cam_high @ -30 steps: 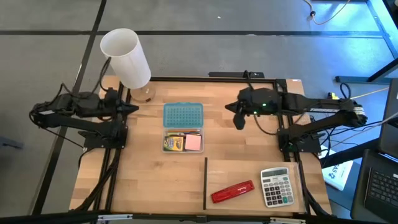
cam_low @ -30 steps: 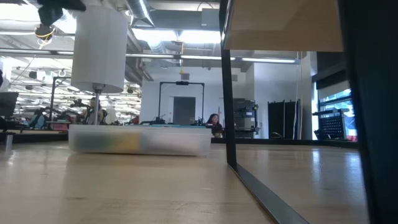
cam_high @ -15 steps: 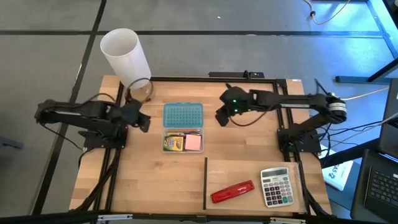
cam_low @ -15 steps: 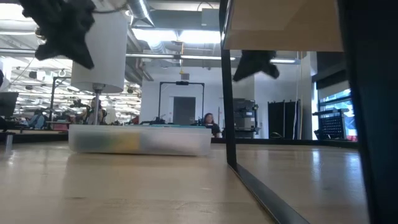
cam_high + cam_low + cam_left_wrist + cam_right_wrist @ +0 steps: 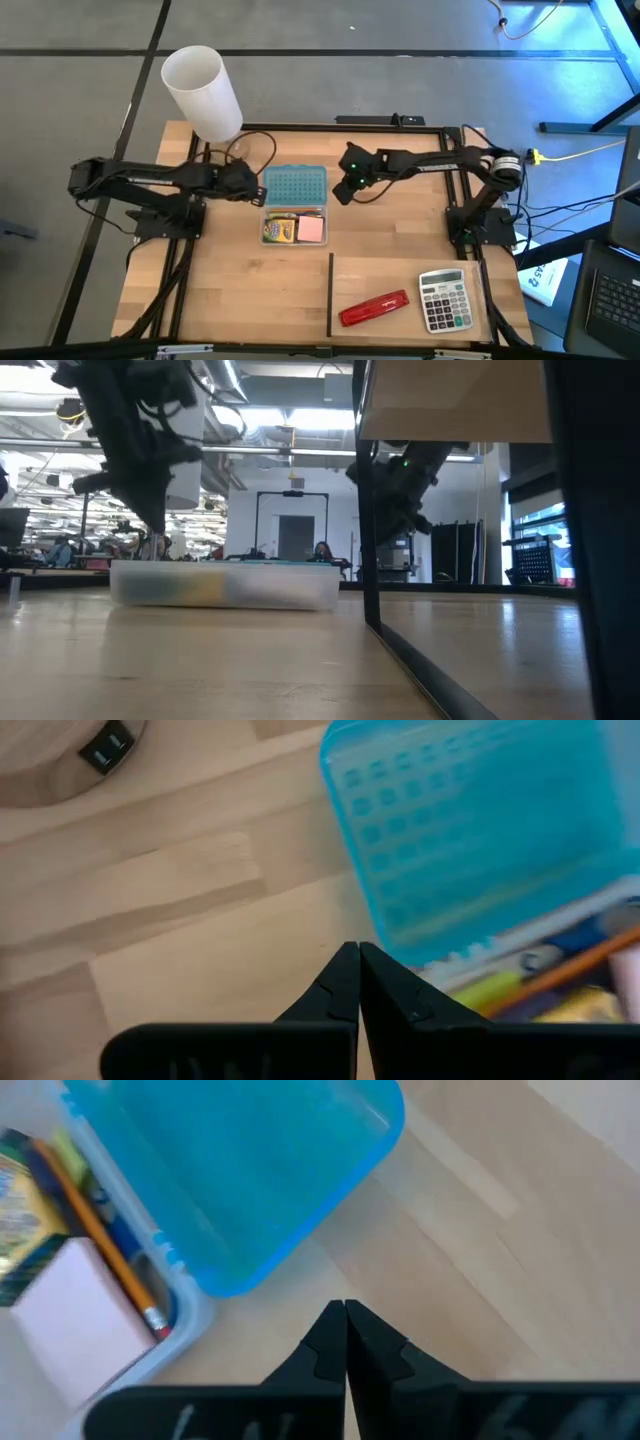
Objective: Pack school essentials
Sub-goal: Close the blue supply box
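Note:
A clear plastic box (image 5: 295, 228) lies in the middle of the table, its blue lid (image 5: 295, 185) folded open flat on the far side. Inside are a yellow-green crayon box (image 5: 279, 231), a pink sticky-note pad (image 5: 311, 229) and an orange pencil (image 5: 100, 1240). My left gripper (image 5: 259, 194) is shut and hangs just left of the lid (image 5: 480, 830), tilted down. My right gripper (image 5: 341, 194) is shut too and hangs just right of the lid (image 5: 230, 1170). Both are above bare wood and hold nothing.
A tall white cylinder (image 5: 203, 92) on a round wooden base stands at the far left corner. A red stapler (image 5: 373, 307) and a grey calculator (image 5: 444, 299) lie at the near right, beyond a black divider strip (image 5: 330, 295).
Both arms have come down from the table's sides and reached inward toward the open box. The left gripper has gone right and the right gripper left, each tipping further downward. Both have stayed shut. The box and its contents have not moved.

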`<action>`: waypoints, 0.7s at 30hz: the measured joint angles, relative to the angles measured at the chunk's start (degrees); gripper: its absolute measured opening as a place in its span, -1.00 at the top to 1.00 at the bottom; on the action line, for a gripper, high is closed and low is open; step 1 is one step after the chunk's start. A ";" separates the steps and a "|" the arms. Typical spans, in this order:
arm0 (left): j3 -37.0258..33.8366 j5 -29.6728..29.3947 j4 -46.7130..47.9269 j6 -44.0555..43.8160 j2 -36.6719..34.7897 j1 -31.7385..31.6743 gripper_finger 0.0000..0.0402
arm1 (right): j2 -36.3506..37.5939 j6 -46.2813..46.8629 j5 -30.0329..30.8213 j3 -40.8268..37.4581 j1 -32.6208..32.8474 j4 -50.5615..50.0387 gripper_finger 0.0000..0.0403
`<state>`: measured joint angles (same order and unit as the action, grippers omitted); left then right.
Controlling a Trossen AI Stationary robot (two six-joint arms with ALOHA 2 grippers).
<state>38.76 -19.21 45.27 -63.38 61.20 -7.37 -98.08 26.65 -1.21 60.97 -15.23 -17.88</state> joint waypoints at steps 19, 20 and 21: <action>-0.02 2.43 -8.91 10.31 15.07 -12.26 1.00 | -10.37 -3.37 0.09 0.02 -3.01 12.01 0.99; -0.02 2.78 -9.86 10.74 15.69 -12.80 1.00 | -10.71 -3.09 0.13 0.02 -3.37 12.56 0.99; -0.02 3.22 -10.91 11.41 16.43 -13.23 1.00 | -11.08 -2.91 0.16 0.02 -3.68 13.32 0.99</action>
<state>38.74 -15.99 34.36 -51.97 77.64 -20.61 -109.16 23.75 -1.05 60.99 -18.91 -4.56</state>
